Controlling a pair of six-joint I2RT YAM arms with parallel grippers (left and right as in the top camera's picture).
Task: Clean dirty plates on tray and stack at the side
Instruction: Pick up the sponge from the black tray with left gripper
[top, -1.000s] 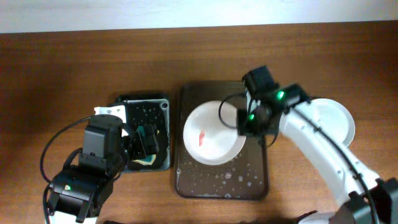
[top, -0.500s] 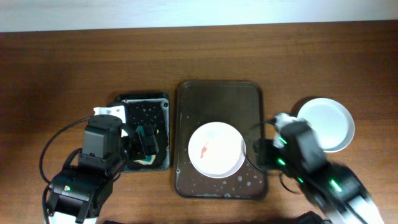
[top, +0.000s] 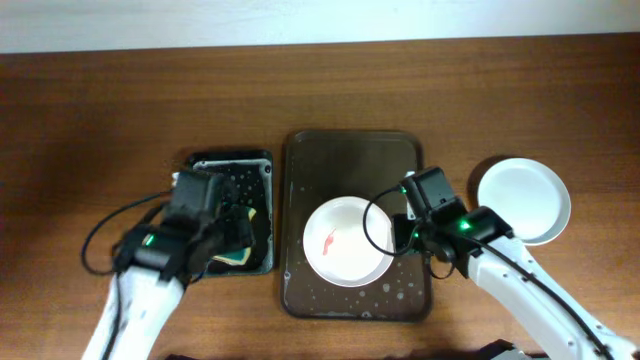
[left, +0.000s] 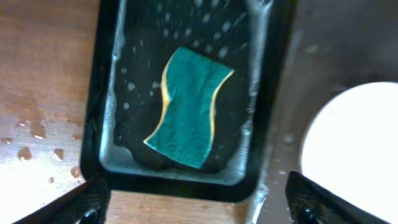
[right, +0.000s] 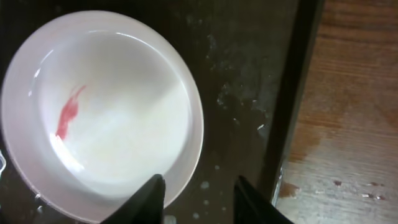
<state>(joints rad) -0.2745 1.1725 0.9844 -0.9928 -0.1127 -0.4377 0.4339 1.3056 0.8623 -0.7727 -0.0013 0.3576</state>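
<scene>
Wooden table (top: 90, 100) spreads under both arms, and on it we find the brown tray (top: 350, 150), wet with droplets. A smeared white plate (top: 350, 245) lies in the tray's half nearer the arms; a second white plate (top: 523, 200) sits on the wood to the right. We see the right gripper (right: 199, 182) spread apart over the smeared plate's rim, grasping nothing. The left gripper (left: 196, 190) hangs released above the black tray (left: 107, 93) holding a green sponge (left: 186, 109).
</scene>
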